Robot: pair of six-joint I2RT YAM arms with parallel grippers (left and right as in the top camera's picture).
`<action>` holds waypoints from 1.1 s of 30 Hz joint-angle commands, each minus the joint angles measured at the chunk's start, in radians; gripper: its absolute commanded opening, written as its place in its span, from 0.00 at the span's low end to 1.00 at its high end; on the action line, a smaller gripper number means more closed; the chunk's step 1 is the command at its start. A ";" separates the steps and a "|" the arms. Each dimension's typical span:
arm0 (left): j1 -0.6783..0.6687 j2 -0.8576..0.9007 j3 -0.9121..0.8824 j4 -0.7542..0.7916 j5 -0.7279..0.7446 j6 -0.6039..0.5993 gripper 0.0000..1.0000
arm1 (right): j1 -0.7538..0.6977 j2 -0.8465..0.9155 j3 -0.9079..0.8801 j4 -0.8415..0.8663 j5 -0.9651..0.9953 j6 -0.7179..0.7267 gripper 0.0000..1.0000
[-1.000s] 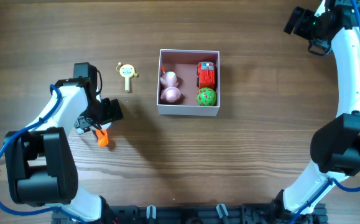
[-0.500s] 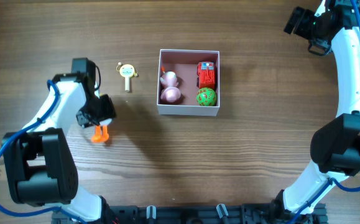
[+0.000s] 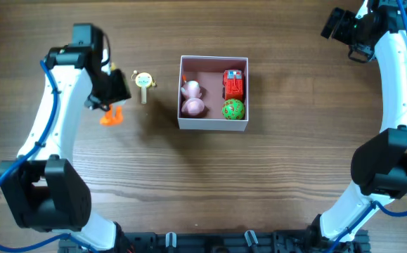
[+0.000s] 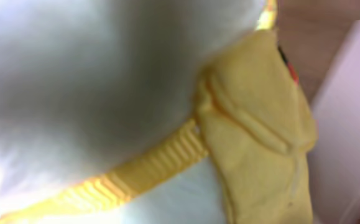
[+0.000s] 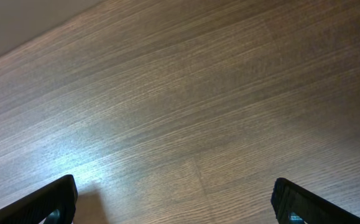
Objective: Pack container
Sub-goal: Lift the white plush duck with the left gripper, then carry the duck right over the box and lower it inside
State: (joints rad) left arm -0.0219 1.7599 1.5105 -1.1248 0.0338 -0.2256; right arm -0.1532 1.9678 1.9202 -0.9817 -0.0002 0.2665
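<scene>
The container (image 3: 213, 125), a square white-walled box with a pink inside, sits mid-table. It holds two pink toys (image 3: 192, 98), a red toy (image 3: 233, 83) and a green ball (image 3: 233, 109). My left gripper (image 3: 109, 98) is shut on a white toy with orange feet (image 3: 110, 117), left of the container. In the left wrist view the toy's white body (image 4: 86, 81) and its yellow parts (image 4: 260, 143) fill the frame and hide the fingers. My right gripper (image 3: 342, 25) is open and empty at the far right, over bare wood (image 5: 176, 199).
A small yellow round toy with a handle (image 3: 144, 81) lies on the table between my left gripper and the container. The container's white wall shows at the right edge of the left wrist view (image 4: 354, 112). The table is dark wood.
My left arm has moved away from the front edge with the orange-footed toy in its grip, to beside the yellow toy. The right arm has not moved.
</scene>
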 commanded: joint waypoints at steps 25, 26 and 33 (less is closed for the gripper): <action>-0.445 -0.003 0.133 0.219 0.115 -0.124 0.56 | 0.002 -0.008 -0.002 0.002 -0.013 -0.002 1.00; -0.445 0.009 0.133 0.234 0.116 -0.128 0.56 | 0.002 -0.008 -0.002 0.002 -0.013 -0.002 1.00; -0.446 0.076 0.133 0.299 0.172 -0.180 0.55 | 0.002 -0.008 -0.002 0.002 -0.013 -0.002 1.00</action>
State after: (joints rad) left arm -0.4648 1.7927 1.6234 -0.8391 0.1440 -0.3637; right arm -0.1532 1.9678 1.9202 -0.9817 -0.0002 0.2665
